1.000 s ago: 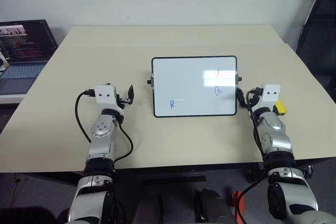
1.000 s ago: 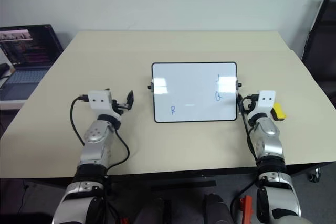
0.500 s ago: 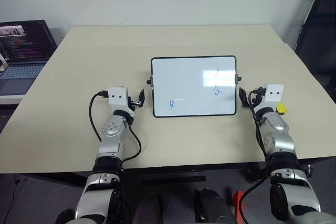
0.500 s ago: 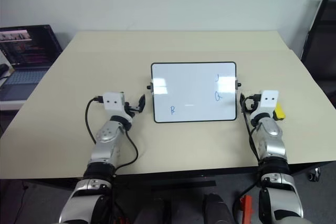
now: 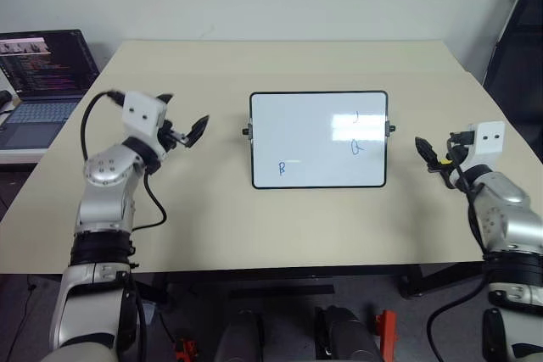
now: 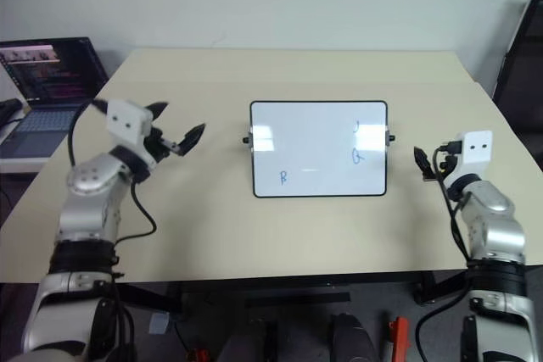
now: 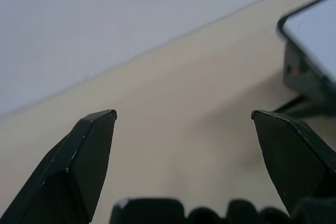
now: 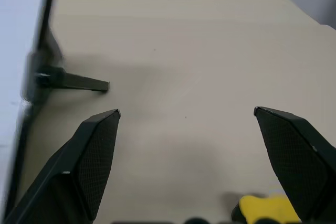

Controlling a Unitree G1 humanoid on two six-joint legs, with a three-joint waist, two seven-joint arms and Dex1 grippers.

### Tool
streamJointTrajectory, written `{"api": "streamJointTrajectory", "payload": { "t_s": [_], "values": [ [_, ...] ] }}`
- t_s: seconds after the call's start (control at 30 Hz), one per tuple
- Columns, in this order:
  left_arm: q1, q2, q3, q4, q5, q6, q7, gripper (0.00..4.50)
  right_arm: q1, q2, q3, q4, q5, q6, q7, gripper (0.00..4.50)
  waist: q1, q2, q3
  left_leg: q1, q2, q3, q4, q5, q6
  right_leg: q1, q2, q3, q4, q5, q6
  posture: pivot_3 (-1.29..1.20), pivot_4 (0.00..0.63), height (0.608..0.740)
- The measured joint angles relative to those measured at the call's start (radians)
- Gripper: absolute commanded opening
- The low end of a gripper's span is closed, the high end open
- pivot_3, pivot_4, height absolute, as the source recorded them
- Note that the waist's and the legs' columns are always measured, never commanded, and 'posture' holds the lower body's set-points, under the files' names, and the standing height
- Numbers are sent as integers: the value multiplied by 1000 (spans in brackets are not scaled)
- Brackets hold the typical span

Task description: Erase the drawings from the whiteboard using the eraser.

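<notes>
Both grippers, left gripper (image 5: 188, 132) and right gripper (image 5: 430, 157), gape empty.

Bright even light, whiteboard (image 5: 319, 139) glare — wrist views blurred

Whiteboard (image 5: 318, 139): blue drawings (image 5: 357, 147), letter-like, one resembling "R"; laptop (image 5: 44, 65) screen text unreadable.

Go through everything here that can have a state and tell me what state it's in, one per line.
whiteboard: propped on its stand, not wiped.
drawings: three blue marks, all intact.
eraser: on the table, not gripped.
left gripper: open, empty.
right gripper: open, empty, the eraser just below it.
laptop: open, screen lit.
</notes>
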Motion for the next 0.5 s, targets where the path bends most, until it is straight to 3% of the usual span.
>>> {"api": "streamJointTrajectory", "payload": {
  "t_s": [0.1,0.2,0.33,0.5],
  "values": [
    [-75,-42,-45,-88,-80,118,-98,4500,31,-143,2,-60,21,116,97,4486,10,0,0,-2,-1,-1,1,0,0,0,-1,-2,-1,0,0,0,150,740],
    [-102,-124,-105,-175,-142,206,-157,4500,17,-210,2,-34,18,188,128,4486,5,-1,0,-2,-1,-1,1,0,0,0,-1,-1,-2,0,1,0,150,740],
    [-103,-291,-255,-184,-157,265,-211,4500,-44,-273,33,164,-22,232,168,4486,-4,-1,0,0,-1,0,0,0,0,0,0,1,-1,0,1,0,150,740],
    [-79,-419,-349,-126,-137,256,-244,4500,-154,-297,104,380,-92,234,221,4486,-25,-1,0,3,-1,2,0,0,0,0,1,5,0,0,0,0,150,740]
  ]
}}
